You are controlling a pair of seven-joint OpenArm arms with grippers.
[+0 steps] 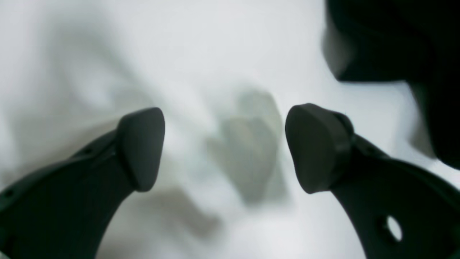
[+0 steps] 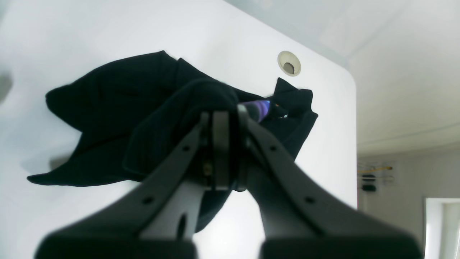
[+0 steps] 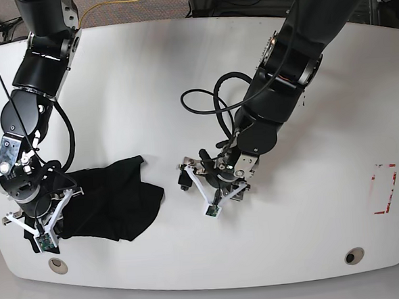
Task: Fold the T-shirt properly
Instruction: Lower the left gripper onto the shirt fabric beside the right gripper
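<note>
Right end effector [image 2: 224, 144] clamped on the T-shirt [image 2: 118, 118]; left end effector [image 1: 224, 147] wide apart, empty, in wrist and base views.

T-shirt [image 3: 114, 202] on table [image 3: 181, 76] — beside left tool [image 3: 212, 182].

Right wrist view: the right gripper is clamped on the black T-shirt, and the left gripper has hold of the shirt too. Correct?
Not quite. The right gripper is shut on the T-shirt, as you say. The left gripper holds nothing: the left wrist view shows its jaws wide apart over bare white table, and the base view shows it clear of the cloth.
</note>
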